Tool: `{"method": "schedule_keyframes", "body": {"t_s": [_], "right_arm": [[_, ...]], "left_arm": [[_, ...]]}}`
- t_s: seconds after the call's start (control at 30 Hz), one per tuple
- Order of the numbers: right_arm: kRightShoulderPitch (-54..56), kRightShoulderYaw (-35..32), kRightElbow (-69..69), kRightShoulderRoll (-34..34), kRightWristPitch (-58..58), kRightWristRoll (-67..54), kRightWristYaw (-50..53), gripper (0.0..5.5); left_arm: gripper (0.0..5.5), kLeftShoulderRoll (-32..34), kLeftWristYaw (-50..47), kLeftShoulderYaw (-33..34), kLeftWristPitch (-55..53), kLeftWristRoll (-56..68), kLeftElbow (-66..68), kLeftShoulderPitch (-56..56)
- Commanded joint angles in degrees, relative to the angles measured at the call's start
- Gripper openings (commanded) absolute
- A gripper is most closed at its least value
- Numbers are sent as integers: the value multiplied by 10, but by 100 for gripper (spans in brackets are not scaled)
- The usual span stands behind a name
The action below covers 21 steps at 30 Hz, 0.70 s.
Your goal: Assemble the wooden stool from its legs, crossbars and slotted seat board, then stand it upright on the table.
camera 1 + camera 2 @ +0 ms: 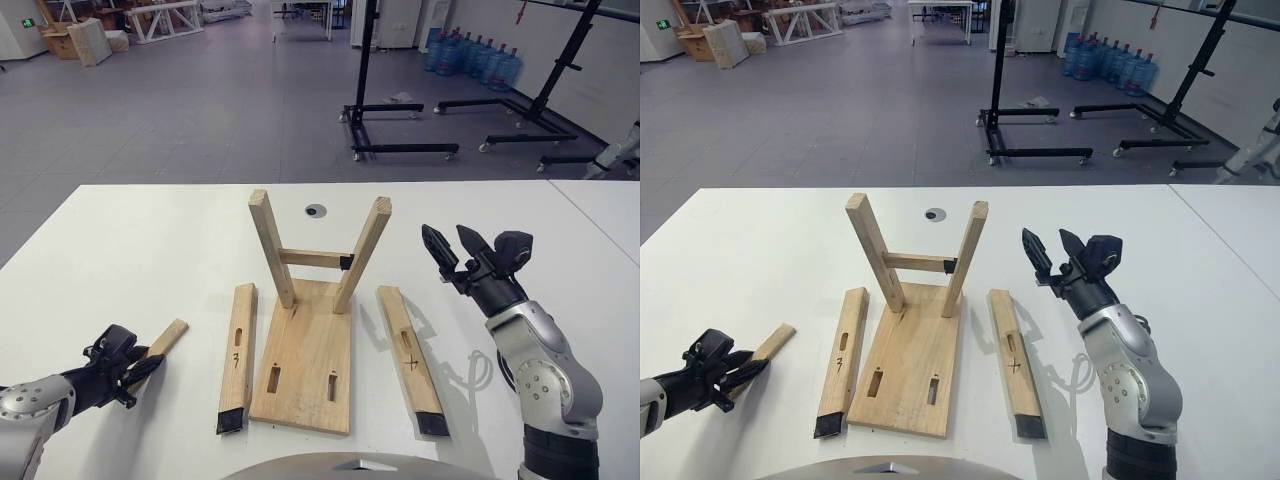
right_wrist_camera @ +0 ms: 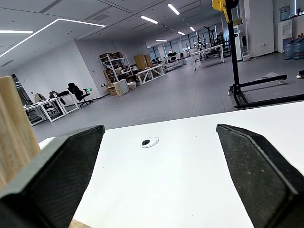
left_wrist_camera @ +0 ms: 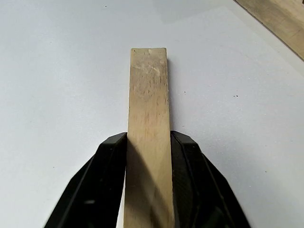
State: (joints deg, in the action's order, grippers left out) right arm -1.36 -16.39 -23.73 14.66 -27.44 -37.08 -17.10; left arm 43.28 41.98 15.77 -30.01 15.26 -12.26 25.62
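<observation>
Over on the left side of the white table (image 1: 120,250), the left gripper (image 1: 140,368) is clenched around the near end of a short crossbar (image 1: 168,337). To its right a loose leg (image 1: 238,355) lies flat beside the slotted seat board (image 1: 305,375), where two joined legs (image 1: 272,247) stand upright at the far end. Another leg (image 1: 410,358) lies flat past the board, and the right gripper (image 1: 447,236) hangs above the table with its jaws spread, holding nothing.

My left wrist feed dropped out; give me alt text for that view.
The left gripper is shut on a short wooden crossbar, gripping it from both sides. The bar extends away across the white table.
</observation>
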Motion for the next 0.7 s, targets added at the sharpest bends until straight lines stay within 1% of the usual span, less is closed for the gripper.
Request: {"method": "schedule_keyframes", "body": {"t_s": [0.03,0.07,0.13,0.2,0.3,0.4,0.5,0.57,0.7], "right_arm": [[18,3,-1,6,-14,-18,-5,434],[22,0,1,7,-17,-26,-7,434],[41,-19,12,10,-21,-53,-8,434],[55,-48,11,8,-29,-108,-5,434],[80,-76,8,17,-57,-207,-13,434],[89,-73,-8,34,-89,-282,-25,434],[96,-49,-34,40,-116,-340,-21,434],[110,-26,-55,34,-125,-379,-8,434],[120,18,-88,29,-131,-434,-7,434]], "left_arm": [[129,-48,-20,-54,-10,-15,47,6],[129,-61,-28,-51,14,-12,39,-3],[128,-101,-43,-35,112,-2,7,-25],[128,-144,-49,-5,194,38,-31,-58],[128,-164,-46,10,248,70,-93,-85],[128,-163,-65,15,266,77,-133,-129],[128,-160,-76,-13,291,59,-183,-188],[128,-162,-71,-52,303,47,-215,-229],[128,-181,-84,-105,272,76,-256,-264]]}}
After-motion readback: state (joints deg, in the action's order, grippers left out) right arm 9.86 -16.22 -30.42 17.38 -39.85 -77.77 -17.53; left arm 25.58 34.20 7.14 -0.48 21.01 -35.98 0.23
